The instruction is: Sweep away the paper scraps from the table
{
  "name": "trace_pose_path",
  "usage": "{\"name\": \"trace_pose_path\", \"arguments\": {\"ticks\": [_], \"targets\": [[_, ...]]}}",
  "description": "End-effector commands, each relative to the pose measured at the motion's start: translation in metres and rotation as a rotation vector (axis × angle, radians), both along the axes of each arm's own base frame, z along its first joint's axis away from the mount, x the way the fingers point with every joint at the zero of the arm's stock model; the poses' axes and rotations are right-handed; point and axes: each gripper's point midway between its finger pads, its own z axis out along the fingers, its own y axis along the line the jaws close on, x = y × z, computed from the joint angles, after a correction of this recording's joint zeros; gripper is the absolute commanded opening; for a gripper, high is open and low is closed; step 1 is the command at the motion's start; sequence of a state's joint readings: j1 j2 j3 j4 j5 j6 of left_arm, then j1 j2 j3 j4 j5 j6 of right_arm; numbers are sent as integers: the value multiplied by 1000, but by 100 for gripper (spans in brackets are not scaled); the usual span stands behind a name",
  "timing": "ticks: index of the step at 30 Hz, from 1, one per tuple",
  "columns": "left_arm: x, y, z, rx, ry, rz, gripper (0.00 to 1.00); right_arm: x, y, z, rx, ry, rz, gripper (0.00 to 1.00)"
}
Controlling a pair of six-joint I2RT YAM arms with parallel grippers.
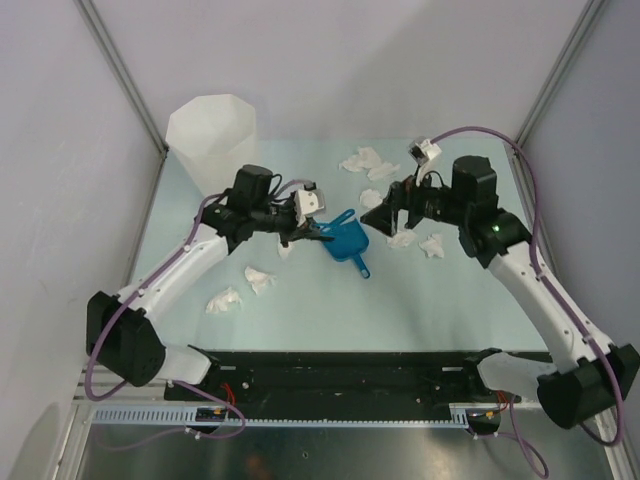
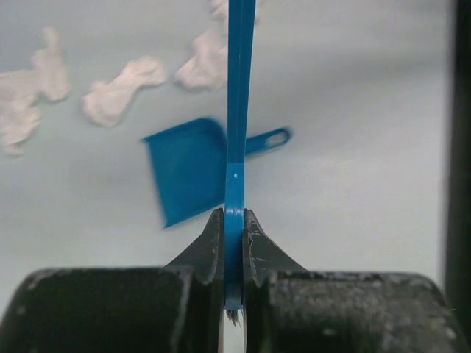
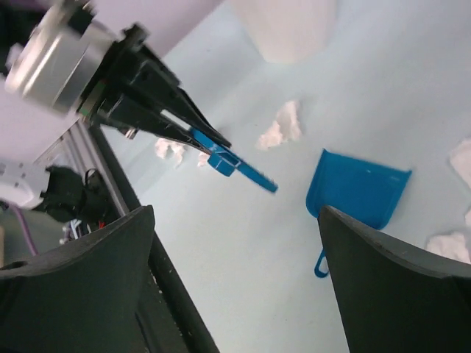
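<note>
Blue brush [image 2: 237, 110] is clamped edge-on in the left gripper [image 2: 234, 215], above the table [image 1: 420, 300]. Right gripper [image 3: 235, 220] fingers stand wide apart, holding nothing, near the dustpan [image 1: 345, 243]. Paper scraps [image 1: 225, 300] lie scattered on the table around the dustpan.

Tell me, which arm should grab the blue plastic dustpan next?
Right. The right gripper is open and empty near the blue plastic dustpan; the left gripper is shut on a thin blue brush.
</note>
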State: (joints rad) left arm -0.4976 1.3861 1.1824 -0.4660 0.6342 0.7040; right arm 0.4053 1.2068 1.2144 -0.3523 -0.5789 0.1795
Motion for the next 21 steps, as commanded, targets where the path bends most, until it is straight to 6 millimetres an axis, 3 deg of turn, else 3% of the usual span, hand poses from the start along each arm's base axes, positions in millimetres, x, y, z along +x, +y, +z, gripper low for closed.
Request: {"name": "trace_pose_path", "arguments": {"ticks": [1, 3, 9, 15, 18, 19, 21], "targets": [[-69, -26, 52, -277, 310, -182, 0, -31, 9, 10, 30, -150, 205, 93], [-80, -26, 60, -298, 316, -218, 0, -38, 13, 13, 33, -183, 231, 90], [-84, -29, 60, -293, 317, -226, 0, -46, 39, 17, 64, -212, 301, 80], [-93, -33, 52, -274, 310, -246, 0, -37, 52, 15, 87, -215, 317, 57], [-90, -33, 53, -271, 300, -239, 0, -38, 57, 12, 101, -198, 350, 24], [-90, -33, 53, -270, 295, -239, 0, -38, 57, 10, 95, -195, 350, 3], [-86, -33, 51, -263, 297, -221, 0, -37, 54, 8, 85, -193, 338, 0]]}}
